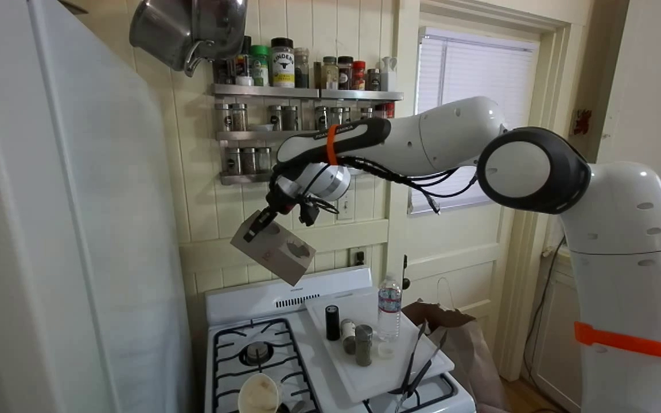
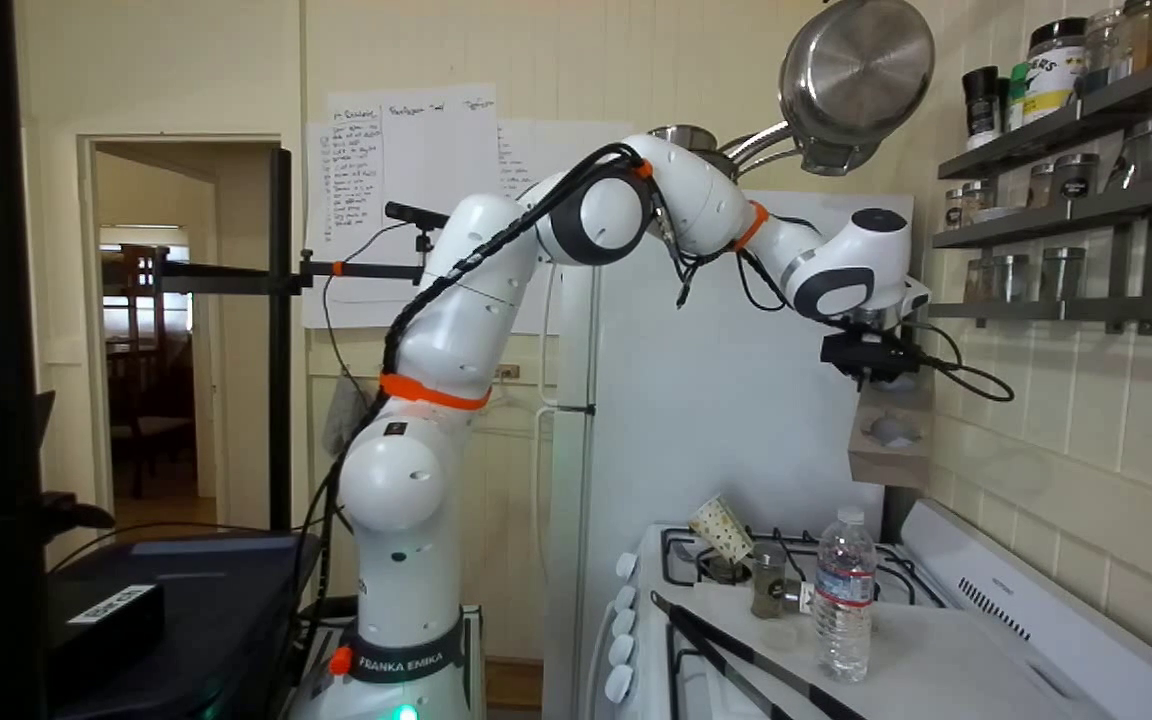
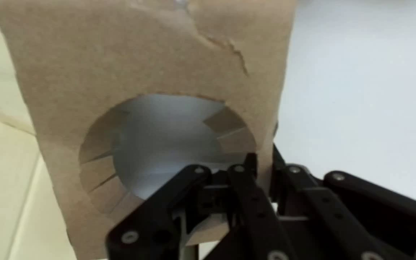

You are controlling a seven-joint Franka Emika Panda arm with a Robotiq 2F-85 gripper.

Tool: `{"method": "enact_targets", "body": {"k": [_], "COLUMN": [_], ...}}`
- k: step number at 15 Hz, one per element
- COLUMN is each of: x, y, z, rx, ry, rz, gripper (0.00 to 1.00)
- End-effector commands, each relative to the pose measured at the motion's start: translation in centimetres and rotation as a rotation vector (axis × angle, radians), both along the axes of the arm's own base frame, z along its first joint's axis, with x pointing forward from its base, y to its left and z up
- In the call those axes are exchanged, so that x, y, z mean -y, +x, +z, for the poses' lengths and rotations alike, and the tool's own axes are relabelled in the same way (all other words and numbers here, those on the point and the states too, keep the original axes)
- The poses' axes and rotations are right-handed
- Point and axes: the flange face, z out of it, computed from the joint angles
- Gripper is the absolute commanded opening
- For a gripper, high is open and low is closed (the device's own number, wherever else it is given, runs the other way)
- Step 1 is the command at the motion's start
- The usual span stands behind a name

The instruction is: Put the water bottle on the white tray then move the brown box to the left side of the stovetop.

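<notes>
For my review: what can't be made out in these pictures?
Brown box, wrist view: top cut off by the frame, lower right behind the gripper.
Paper bag, in an exterior view: inside mostly hidden by its side.
Small jars, both exterior views: writing too small.
Wall sheet, in an exterior view: handwriting too small.

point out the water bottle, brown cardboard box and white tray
Water bottle (image 2: 845,588), in an exterior view: its label.
Brown cardboard box (image 1: 276,254), in an exterior view: printed face.
White tray (image 1: 375,380), in an exterior view: bare surface.

Jaws gripping tilted brown box (image 1: 273,248), water bottle (image 1: 389,310) upright on white tray (image 1: 359,307)
</notes>
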Motion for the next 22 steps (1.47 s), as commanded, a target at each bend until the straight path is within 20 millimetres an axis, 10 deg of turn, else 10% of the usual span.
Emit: {"method": "enact_targets", "body": {"k": [1, 5, 15, 22], "x": [-0.5, -0.4, -12.2, -11.9], "y": [-0.1, 0.0, -2.9, -3.3], "z": [-0.3, -0.6, -9.0, -14.1], "rx": [-0.007, -0.009, -0.172, -0.279], "ry": [0.014, 0.016, -0.277, -0.474], "rz": [0.046, 0.052, 0.454, 0.510], "gripper": [0.02, 0.02, 0.02, 0.02]}}
